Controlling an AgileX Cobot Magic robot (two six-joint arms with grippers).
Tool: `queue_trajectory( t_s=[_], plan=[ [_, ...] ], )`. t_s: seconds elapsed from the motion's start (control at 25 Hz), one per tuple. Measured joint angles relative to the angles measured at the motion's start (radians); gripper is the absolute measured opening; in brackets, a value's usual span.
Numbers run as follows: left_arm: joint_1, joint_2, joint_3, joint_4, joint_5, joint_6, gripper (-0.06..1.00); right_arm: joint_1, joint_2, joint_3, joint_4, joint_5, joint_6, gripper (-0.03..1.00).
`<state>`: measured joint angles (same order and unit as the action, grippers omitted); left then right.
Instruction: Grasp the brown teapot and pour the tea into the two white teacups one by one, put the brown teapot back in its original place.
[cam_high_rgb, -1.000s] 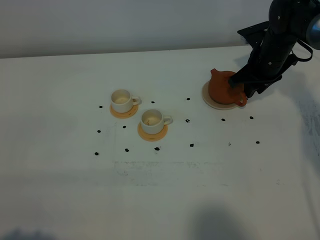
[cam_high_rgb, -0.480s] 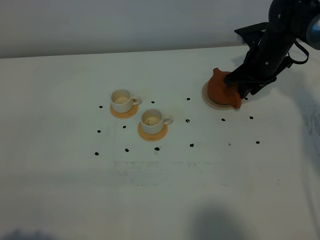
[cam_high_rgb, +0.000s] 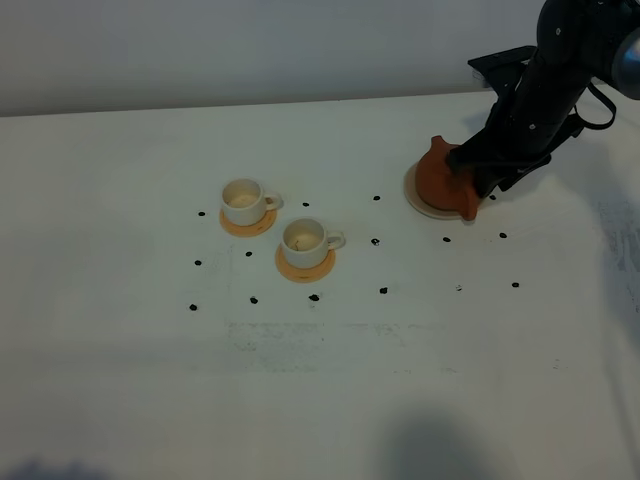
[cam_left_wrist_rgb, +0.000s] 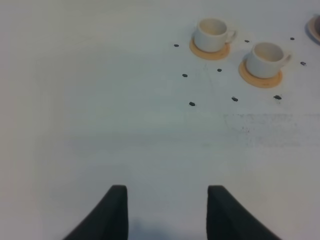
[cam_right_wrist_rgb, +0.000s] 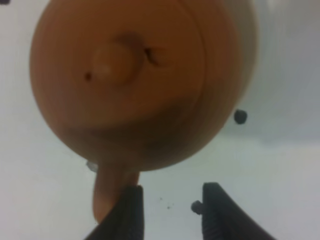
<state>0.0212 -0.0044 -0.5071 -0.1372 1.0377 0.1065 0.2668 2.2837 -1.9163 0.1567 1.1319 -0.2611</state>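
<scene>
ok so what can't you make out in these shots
- Tea inside the brown teapot: the lid is on, all views.
- Whether the right gripper clamps the handle: right wrist view is blurred, the arm blocks the high view.
- Any tea in the white teacups: too small, high view.
- Saucer: mostly under the teapot.

No lettering, number, label or brand mark can be read in any view. The brown teapot (cam_high_rgb: 440, 183), the two white teacups (cam_high_rgb: 243, 200) (cam_high_rgb: 304, 240) and the white table (cam_high_rgb: 120, 380) are unprinted. The small black dots (cam_high_rgb: 375, 241) on the table carry no legible characters.
</scene>
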Motion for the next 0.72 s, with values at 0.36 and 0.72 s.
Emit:
queue_trajectory(
  t_s=[0.36, 0.72],
  plan=[
    [0.0, 0.0, 0.0, 0.0, 0.0, 0.0, 0.43, -0.011, -0.071, 0.0, -0.046, 0.011, 0.057, 0.28],
    [0.0, 0.0, 0.0, -0.001, 0.0, 0.0, 0.43, 0.036, -0.117, 0.0, -0.014, 0.062, 0.127, 0.28]
  ],
)
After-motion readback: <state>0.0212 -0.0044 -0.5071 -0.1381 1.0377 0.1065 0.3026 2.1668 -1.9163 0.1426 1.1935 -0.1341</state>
